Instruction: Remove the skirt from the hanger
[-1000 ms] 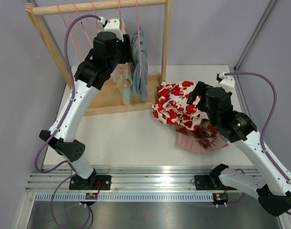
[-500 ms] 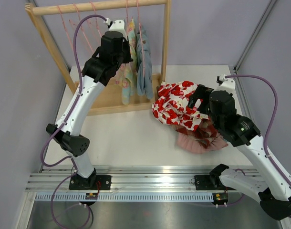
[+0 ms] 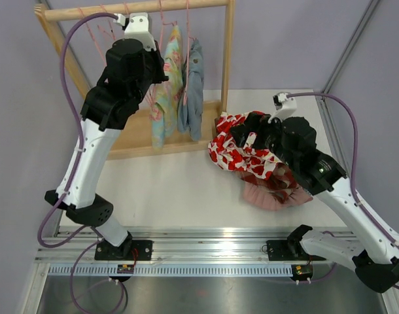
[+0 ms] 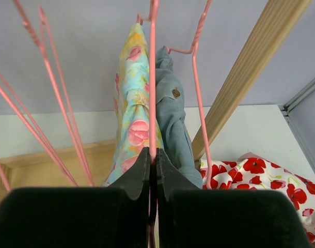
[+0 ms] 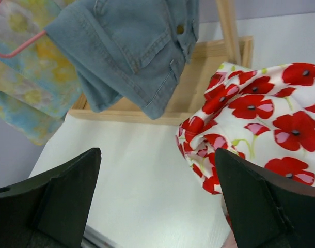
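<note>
Aluminium rail (image 3: 219,252) runs along the near edge of the white surface (image 3: 180,190) and carries the bases of the 2 arms. Beyond it, on the right side, lies a heap of clothes: a pale pink garment (image 3: 273,195) at the bottom, and over it a white cloth printed with red poppies (image 3: 242,157) that reaches toward the rack's right post. The right gripper (image 3: 242,133) hovers over the far left part of that poppy cloth. Its wrist view shows the 2 fingers (image 5: 59,201) spread wide with nothing between them, bare surface under the gap and the poppy cloth off to the right. Farther back stands the wooden rack (image 3: 227,52), with its base board on the surface and its top rail crossing the far edge of the overhead view. 2 garments hang side by side near the right post. The floral skirt (image 3: 161,104), yellow and turquoise with pink roses, is on the left, and a blue denim garment (image 3: 190,98) touches it on the right. The left arm is raised high, and the left gripper (image 4: 153,154) is pinched tight on the wire of a pink hanger (image 4: 153,77). That wire runs up along the skirt's edge to a hook at the skirt's top, so the skirt appears to hang from it. A 2nd pink hanger (image 4: 199,103) runs beside the denim. Bare pink hangers (image 4: 54,95) slant away farther left.
</note>
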`<state>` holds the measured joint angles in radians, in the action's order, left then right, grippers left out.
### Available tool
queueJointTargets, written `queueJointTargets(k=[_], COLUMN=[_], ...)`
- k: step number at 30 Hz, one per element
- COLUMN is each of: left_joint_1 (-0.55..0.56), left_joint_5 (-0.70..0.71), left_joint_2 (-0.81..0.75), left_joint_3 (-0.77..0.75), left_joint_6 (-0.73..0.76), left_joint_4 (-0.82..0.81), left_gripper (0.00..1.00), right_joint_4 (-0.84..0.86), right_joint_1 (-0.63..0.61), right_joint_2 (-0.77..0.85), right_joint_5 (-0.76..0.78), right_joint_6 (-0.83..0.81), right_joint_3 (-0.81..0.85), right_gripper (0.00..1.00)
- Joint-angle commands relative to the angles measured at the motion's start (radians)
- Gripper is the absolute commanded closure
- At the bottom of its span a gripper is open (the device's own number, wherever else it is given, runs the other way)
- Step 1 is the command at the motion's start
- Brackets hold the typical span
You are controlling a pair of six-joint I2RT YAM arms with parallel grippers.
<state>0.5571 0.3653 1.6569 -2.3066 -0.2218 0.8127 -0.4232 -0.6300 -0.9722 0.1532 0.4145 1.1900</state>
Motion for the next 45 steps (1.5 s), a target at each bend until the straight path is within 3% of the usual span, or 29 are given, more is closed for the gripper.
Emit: queueJointTargets(k=[1,9,16,31,34,35,38,39,41,42,44,45], left_joint_1=[0.013,0.026,0.038,0.041,0.041,0.041,0.041,0.043,0.041,0.043,0.041,0.043], left_joint_5=[0.046,0.06,0.046,0.014,0.011,0.014,0.014,0.014,0.014,0.014,0.014,0.017], left_joint_2=[-0.109,-0.184,-0.262,-0.355,-0.373,-0.384,-0.401,-0.41,-0.419,-0.428,-0.433,-0.436], left_joint_3=[0.004,0.082,0.202,0.294,0.315,0.322,0.348,0.354,0.369,0.374,0.383,0.383], left_joint_6=[0.018,0.004,-0.027,-0.068,-0.074,-0.076,-0.082,-0.082,-0.086,-0.088,-0.09,-0.088], left_joint_4=[-0.079,-0.09,-0.119,-0.152,-0.158,-0.159,-0.168,-0.168,-0.171,-0.172,-0.176,-0.173], left_gripper=[1.0,1.0,1.0,1.0,1.0,1.0,1.0,1.0,1.0,1.0,1.0,1.0], right_joint_4=[0.1,0.077,0.064,0.052,0.067,0.08,0.107,0.113,0.136,0.144,0.171,0.187], right_joint_1=[-0.056,-0.301,-0.41,-0.467,-0.467,-0.465,-0.465,-0.465,-0.465,-0.467,-0.464,-0.464], right_joint_2=[-0.089,-0.345,-0.532,-0.666,-0.677,-0.678,-0.691,-0.697,-0.707,-0.712,-0.712,-0.706], right_joint_5=[-0.061,0.038,0.082,0.147,0.177,0.186,0.195,0.195,0.189,0.181,0.161,0.151], right_joint_6=[-0.04,-0.171,-0.195,-0.184,-0.186,-0.187,-0.187,-0.184,-0.175,-0.174,-0.163,-0.161], right_joint_3=[0.11,0.431,0.649,0.715,0.709,0.708,0.697,0.694,0.692,0.688,0.678,0.653], right_gripper=[0.01,0.0,0.01,0.01,0.13,0.29,0.48,0.6,0.69,0.82,1.0,1.0])
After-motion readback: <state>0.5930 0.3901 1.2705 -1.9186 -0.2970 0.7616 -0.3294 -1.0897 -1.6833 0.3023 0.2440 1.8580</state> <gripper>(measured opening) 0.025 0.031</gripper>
